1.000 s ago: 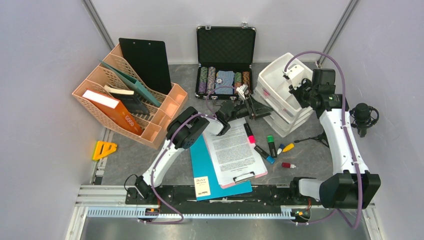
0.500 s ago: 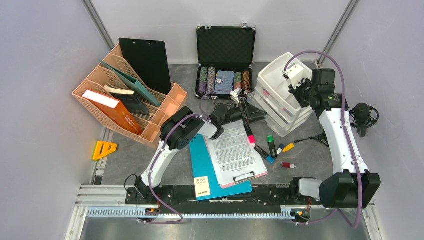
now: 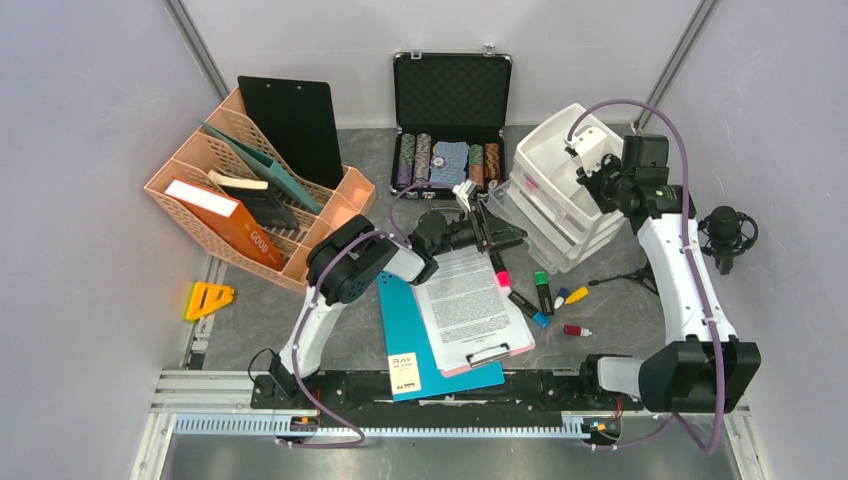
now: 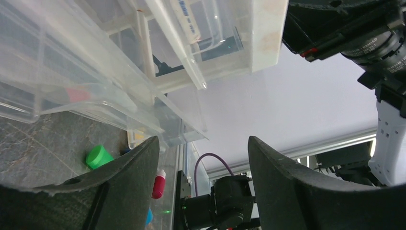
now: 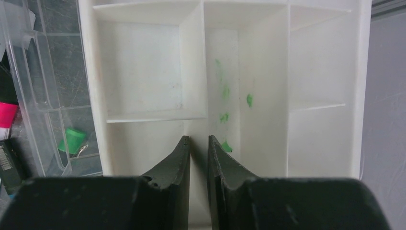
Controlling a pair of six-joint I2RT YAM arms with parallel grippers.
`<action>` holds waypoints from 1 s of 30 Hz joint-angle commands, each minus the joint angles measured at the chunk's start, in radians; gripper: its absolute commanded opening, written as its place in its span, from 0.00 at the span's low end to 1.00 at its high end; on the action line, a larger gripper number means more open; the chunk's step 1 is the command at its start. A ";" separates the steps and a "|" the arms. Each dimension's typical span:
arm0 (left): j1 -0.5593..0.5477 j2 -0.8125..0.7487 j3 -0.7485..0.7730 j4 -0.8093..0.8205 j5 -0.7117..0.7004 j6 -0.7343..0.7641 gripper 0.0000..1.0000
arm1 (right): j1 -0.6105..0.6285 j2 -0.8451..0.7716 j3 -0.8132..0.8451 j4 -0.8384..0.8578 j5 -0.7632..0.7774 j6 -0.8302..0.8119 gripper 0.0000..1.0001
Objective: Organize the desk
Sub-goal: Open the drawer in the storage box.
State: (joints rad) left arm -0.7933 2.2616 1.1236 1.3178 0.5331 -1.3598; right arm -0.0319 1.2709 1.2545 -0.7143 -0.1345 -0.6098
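Note:
The desk [image 3: 250,310] is a dark grey tabletop. A white drawer unit [image 3: 560,205] with clear drawers stands at the back right. My left gripper [image 3: 485,228] is open and empty just left of its lowest clear drawer, which sticks out. In the left wrist view the open left gripper [image 4: 203,141] points past the clear drawers [image 4: 95,72]. My right gripper [image 3: 588,165] is over the unit's top tray. In the right wrist view the right gripper [image 5: 197,139] is shut on a divider wall of the white tray [image 5: 143,72].
A clipboard with paper [image 3: 470,305] lies on a teal folder [image 3: 400,335]. Pink [image 3: 497,268], green [image 3: 541,290], yellow [image 3: 577,295] and red [image 3: 575,330] markers lie beside it. There is an open chip case [image 3: 452,120], an orange file rack [image 3: 250,200], a yellow triangle [image 3: 207,298] and a microphone [image 3: 727,235].
My left gripper has drawn back to the left from the drawer unit, and the clear drawer sticks out further. The right arm has stayed still.

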 commanded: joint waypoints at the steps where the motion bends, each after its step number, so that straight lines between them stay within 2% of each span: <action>1: -0.003 -0.091 -0.015 0.067 0.022 0.070 0.74 | 0.000 0.055 -0.019 -0.010 0.037 0.004 0.19; 8: 0.000 -0.131 -0.044 0.000 0.024 0.110 0.78 | 0.000 0.078 0.007 -0.009 0.041 -0.001 0.19; 13: 0.007 -0.196 -0.096 -0.116 0.038 0.216 0.83 | -0.001 0.085 0.029 -0.010 0.044 -0.003 0.19; 16: 0.021 -0.260 -0.139 -0.194 0.049 0.312 0.88 | 0.000 0.085 0.051 -0.010 0.040 -0.003 0.22; 19: 0.040 -0.337 -0.183 -0.300 0.065 0.418 0.91 | 0.000 0.073 0.077 -0.010 0.035 -0.007 0.32; 22: 0.054 -0.437 -0.202 -0.504 0.068 0.593 0.93 | -0.001 0.044 0.104 -0.019 0.027 -0.010 0.46; 26: 0.054 -0.534 -0.104 -1.017 0.037 0.928 0.94 | -0.001 -0.004 0.157 -0.042 0.028 -0.014 0.63; 28: 0.055 -0.565 -0.065 -1.195 -0.016 1.048 0.96 | 0.000 -0.025 0.187 -0.063 0.025 -0.016 0.66; 30: 0.055 -0.609 -0.064 -1.286 -0.071 1.143 0.98 | 0.000 -0.055 0.195 -0.085 0.013 -0.019 0.67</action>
State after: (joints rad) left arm -0.7364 1.7435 1.0073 0.4320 0.5529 -0.5770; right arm -0.0311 1.3041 1.3739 -0.7696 -0.1146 -0.6193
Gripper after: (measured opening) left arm 0.966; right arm 0.659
